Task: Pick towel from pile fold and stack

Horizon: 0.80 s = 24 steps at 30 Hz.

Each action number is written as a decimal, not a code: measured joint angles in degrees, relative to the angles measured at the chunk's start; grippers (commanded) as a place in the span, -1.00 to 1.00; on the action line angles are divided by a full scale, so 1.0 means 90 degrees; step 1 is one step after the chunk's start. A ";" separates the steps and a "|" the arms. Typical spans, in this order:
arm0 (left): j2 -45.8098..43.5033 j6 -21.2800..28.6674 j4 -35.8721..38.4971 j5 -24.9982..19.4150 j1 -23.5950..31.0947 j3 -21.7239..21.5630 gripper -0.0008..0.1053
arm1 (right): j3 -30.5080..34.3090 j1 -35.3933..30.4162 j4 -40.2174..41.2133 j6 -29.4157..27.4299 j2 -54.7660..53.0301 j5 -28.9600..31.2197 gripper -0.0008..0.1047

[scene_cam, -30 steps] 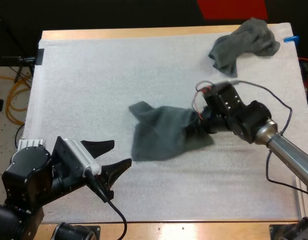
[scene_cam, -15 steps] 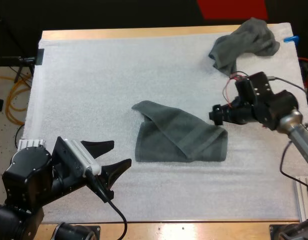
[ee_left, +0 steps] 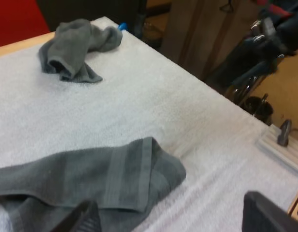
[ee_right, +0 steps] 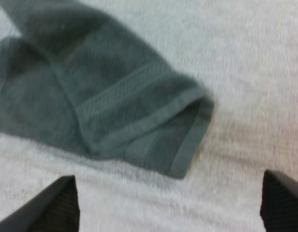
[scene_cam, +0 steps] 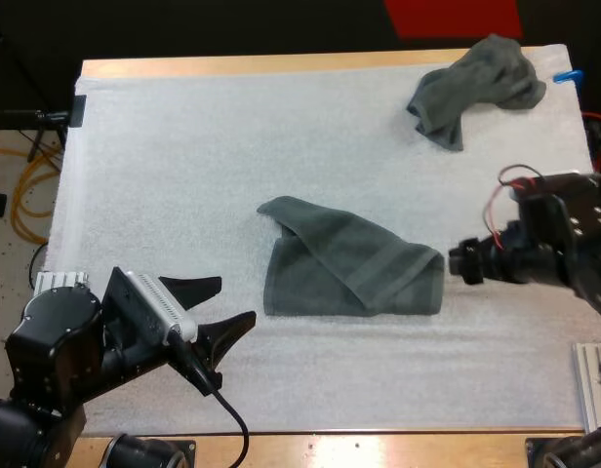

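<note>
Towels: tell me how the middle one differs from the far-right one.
The middle towel lies folded over and flat; the far towel is crumpled in a heap. The middle towel covers more mat than the far towel. The right gripper is beside the middle towel, away from the far towel. Both are dark grey-green, neither held.

My high camera sits behind the rig, looking forward and down over the whole white mat [scene_cam: 183, 146]. The left wrist camera rides high above the mat, facing across it toward the crumpled towel [ee_left: 74, 46] at the far corner. The right wrist camera hangs close, looking almost straight down. All three share the corner of the half-folded towel [ee_right: 115, 106] — high and left wrist also share the crumpled towel.
</note>
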 measured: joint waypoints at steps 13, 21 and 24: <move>0.0000 0.0012 0.0272 -0.0278 0.0000 0.0000 0.15 | 0.1664 0.0000 0.0040 0.0483 -0.0681 -0.0402 0.39; 0.0000 0.0012 0.0272 -0.0308 0.0000 0.0000 0.15 | 0.2895 0.0000 -0.1838 0.1001 -0.0521 -0.0429 0.39; 0.0000 0.0012 0.0272 -0.0308 0.0000 0.0000 0.15 | 0.3040 0.0000 -0.2337 0.1208 -0.0228 -0.0447 0.39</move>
